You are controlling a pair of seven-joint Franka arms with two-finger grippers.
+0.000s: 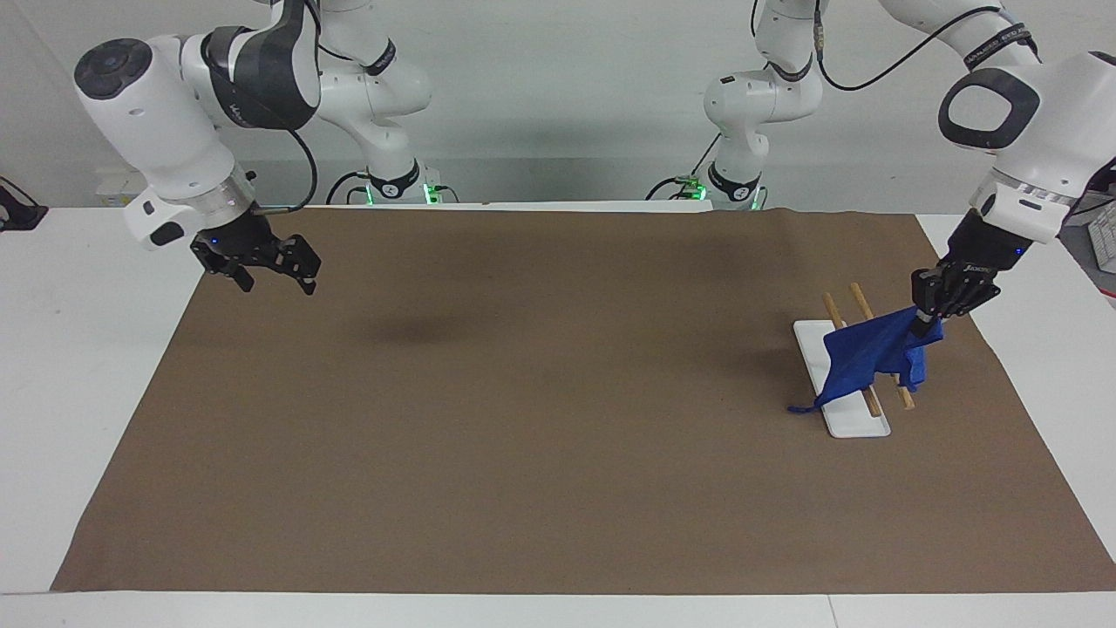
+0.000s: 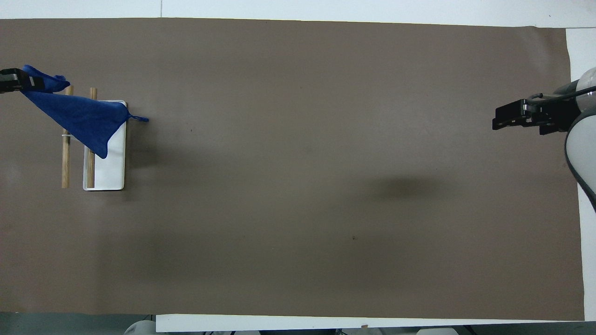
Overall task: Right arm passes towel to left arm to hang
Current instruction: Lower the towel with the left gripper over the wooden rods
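The royal-blue towel hangs from one corner in my left gripper, which is shut on it over the rack's rods. The towel spreads down across the two wooden rods and the white base of the rack. Its thin loop tail points toward the table's middle. I cannot tell whether the cloth rests on the rods. In the overhead view the towel covers the rack's farther part, held by the left gripper. My right gripper is open and empty, in the air over the mat's edge at the right arm's end, and it waits.
A brown mat covers most of the white table. The rack stands on the mat at the left arm's end. The right gripper also shows in the overhead view.
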